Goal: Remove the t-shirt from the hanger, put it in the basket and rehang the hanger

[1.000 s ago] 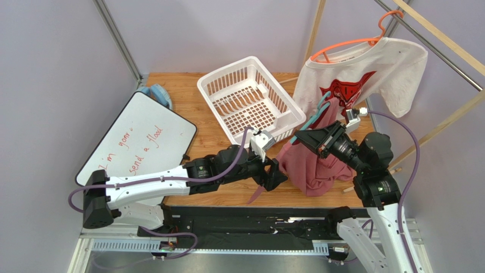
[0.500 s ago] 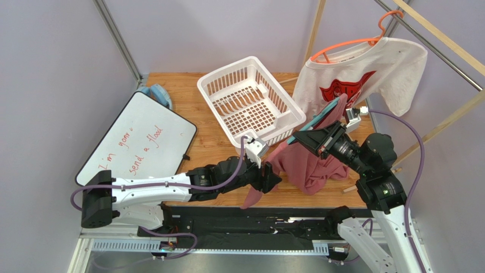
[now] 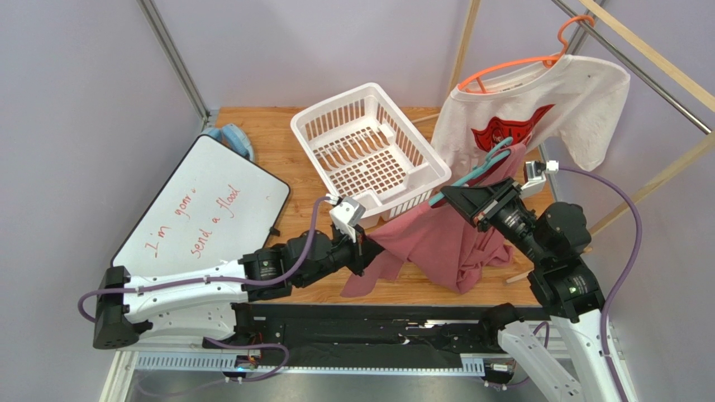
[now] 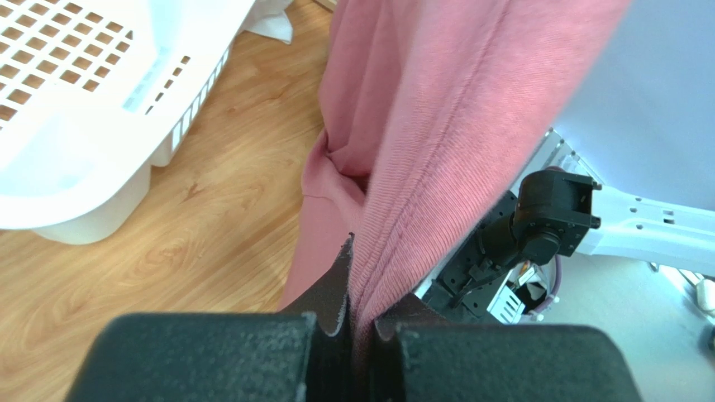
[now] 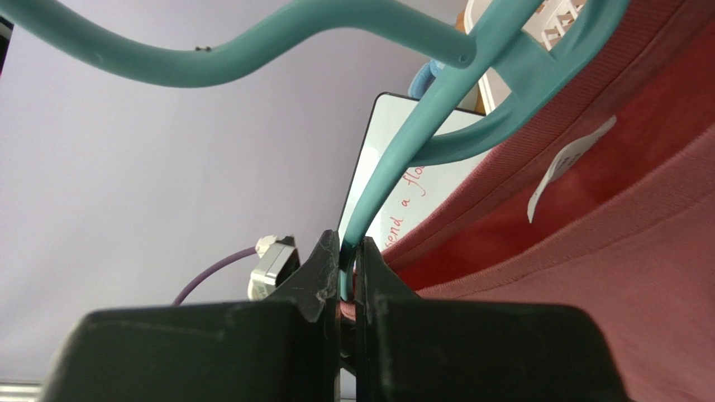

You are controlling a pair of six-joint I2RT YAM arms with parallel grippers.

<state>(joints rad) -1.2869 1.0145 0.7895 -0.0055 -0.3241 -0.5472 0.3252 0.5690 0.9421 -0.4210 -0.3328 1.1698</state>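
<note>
The right gripper (image 5: 351, 260) pinches the hanger (image 5: 403, 167) as an anchor, while the left gripper (image 4: 357, 335) clamps the t-shirt (image 3: 436, 243) to strip it off.

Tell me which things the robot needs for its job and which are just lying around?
For the job: pink t-shirt, teal hanger, left hand, right hand.
Lying about: white basket, whiteboard, white t-shirt on its orange hanger, blue thing by the whiteboard.

The top camera looks down on the t-shirt (image 3: 436, 243) from far above, while both wrist cameras view its cloth close up.
</note>
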